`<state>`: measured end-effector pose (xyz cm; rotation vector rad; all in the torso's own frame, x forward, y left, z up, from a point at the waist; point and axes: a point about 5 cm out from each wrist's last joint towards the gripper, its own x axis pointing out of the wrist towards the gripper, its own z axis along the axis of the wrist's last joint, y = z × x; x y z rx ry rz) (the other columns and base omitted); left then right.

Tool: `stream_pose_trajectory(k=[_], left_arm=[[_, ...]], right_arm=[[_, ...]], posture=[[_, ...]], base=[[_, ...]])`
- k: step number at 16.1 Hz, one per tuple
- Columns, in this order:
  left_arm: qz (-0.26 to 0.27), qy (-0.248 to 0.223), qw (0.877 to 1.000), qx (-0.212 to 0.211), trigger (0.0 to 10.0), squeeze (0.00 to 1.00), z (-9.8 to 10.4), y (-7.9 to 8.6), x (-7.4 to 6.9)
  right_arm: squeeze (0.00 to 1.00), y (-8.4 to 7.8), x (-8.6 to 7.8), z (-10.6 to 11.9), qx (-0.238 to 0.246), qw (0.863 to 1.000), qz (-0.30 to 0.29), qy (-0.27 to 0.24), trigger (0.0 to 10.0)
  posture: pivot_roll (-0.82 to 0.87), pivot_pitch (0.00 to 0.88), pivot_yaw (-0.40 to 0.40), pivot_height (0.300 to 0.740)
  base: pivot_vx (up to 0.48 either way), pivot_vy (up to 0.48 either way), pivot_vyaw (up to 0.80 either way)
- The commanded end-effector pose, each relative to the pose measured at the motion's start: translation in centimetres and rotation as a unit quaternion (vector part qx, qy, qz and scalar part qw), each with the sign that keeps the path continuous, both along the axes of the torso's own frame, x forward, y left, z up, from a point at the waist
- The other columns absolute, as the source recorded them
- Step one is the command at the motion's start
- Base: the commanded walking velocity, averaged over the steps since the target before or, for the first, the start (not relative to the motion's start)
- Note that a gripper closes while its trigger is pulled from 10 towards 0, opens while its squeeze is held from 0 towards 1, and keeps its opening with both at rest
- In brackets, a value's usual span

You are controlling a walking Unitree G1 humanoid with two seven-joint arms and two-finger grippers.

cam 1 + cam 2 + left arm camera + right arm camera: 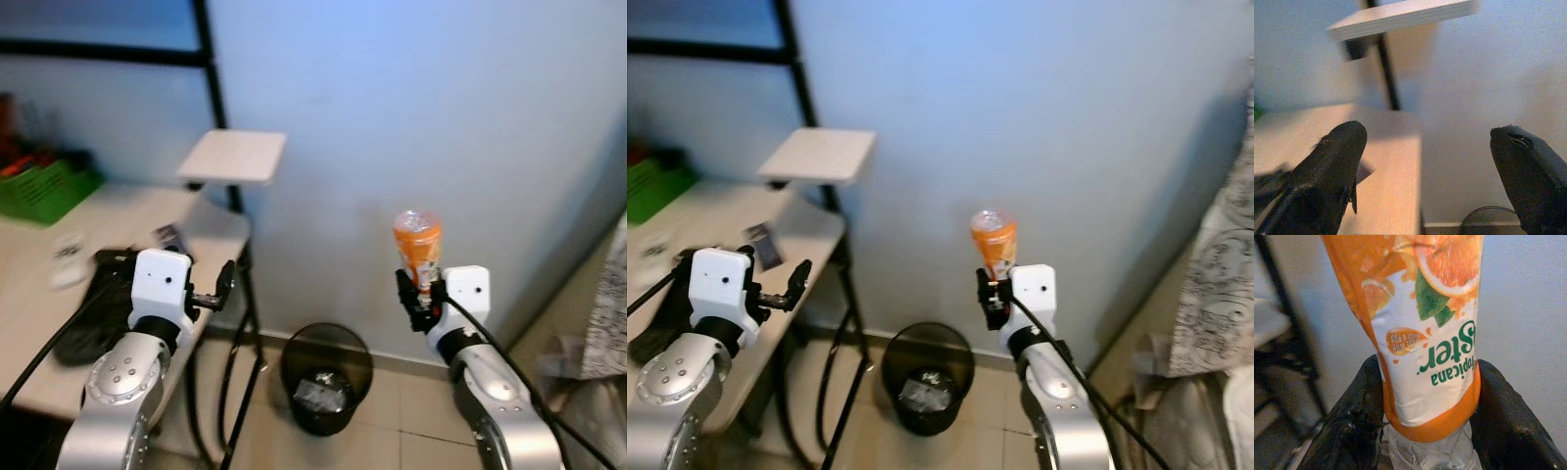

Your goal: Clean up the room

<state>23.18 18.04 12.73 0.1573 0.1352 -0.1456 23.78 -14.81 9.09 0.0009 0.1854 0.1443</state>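
Observation:
An orange-labelled plastic juice bottle stands upside down in my right gripper, which is shut on it in front of the blue wall. In the right wrist view both black fingers press the bottle near its clear neck end. A black wire-mesh bin with crumpled rubbish inside sits on the tiled floor, lower and to the left of the bottle. My left gripper is open with nothing between its fingers, held over the near corner of the desk.
The light desk holds a black bag, a small white object and a green basket. A small white shelf hangs on a black frame post. Patterned fabric hangs at the right edge. Cables trail beside the desk leg.

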Motion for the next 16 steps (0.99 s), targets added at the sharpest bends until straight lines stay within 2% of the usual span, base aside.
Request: stream_pose_trajectory(k=[1,12,15,16], left_arm=[[-0.004,-0.004,1.000,0.002,10.0,0.00,0.1,-0.1,0.1],[-0.015,-0.002,1.000,0.003,10.0,0.00,-0.2,-0.3,0.0],[-0.020,-0.001,1.000,0.004,10.0,0.00,-0.2,-0.5,0.1],[-0.042,0.006,0.999,0.008,10.0,0.00,-0.4,-1.0,0.2]], right_arm=[[0.00,-0.3,0.0,0.2,-0.004,1.000,-0.005,-0.006,10.0],[0.00,-0.4,0.0,0.1,-0.009,1.000,0.000,-0.004,10.0],[0.00,-0.5,0.0,-0.5,0.025,0.999,-0.009,0.025,10.0],[0.00,-0.3,0.2,-1.3,0.021,0.998,0.010,0.052,10.0]], posture=[[-0.01,0.000,0.047,0.740],[-0.01,0.000,0.040,0.740],[-0.01,0.000,0.040,0.740],[-0.02,0.000,0.040,0.740]], base=[[0.300,0.000,0.00],[0.302,0.000,0.00],[0.296,0.000,0.00],[0.000,0.000,0.00]])
